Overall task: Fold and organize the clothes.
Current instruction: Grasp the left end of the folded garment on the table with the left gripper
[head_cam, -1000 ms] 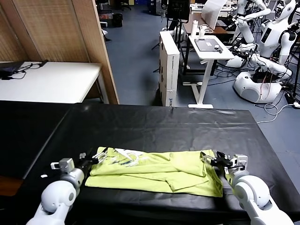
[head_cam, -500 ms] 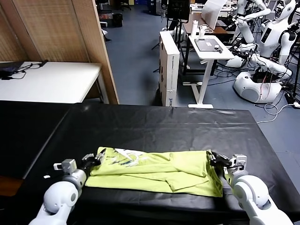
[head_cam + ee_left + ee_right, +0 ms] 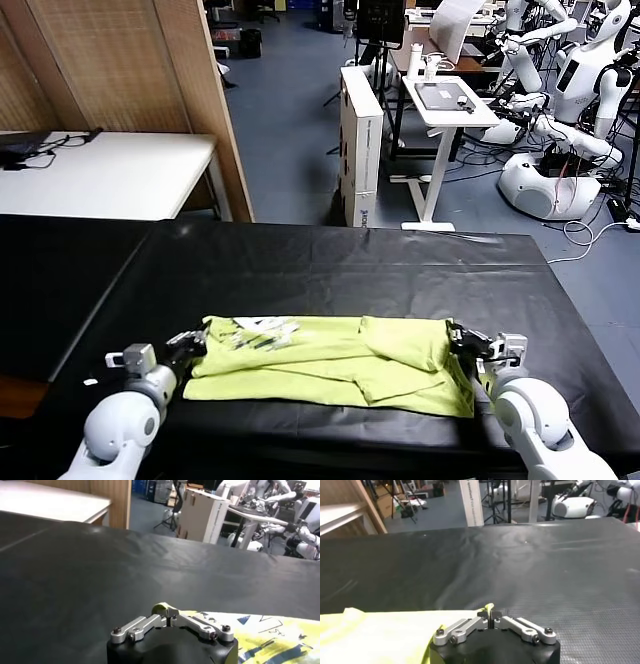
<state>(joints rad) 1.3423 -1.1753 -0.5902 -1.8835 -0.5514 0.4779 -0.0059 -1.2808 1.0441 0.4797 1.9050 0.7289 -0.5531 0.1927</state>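
A black cloth-covered surface (image 3: 330,265) is stretching across the lab in front of us, and the lime yellow-green cotton T-shirt (image 3: 330,362) is lying along its near edge, folded into a long band. Our left gripper (image 3: 190,342) is pinching the shirt's left end, fingers closed on the fabric. Our right gripper (image 3: 458,337) is apparently clamping the right end, fingers pressed together.

- The left gripper (image 3: 196,340) sits low at the near-left, fingers pinched together on the lime yellow-green cotton T-shirt (image 3: 330,362).
- The right gripper (image 3: 457,338) mirrors it, clamped on the opposite end.
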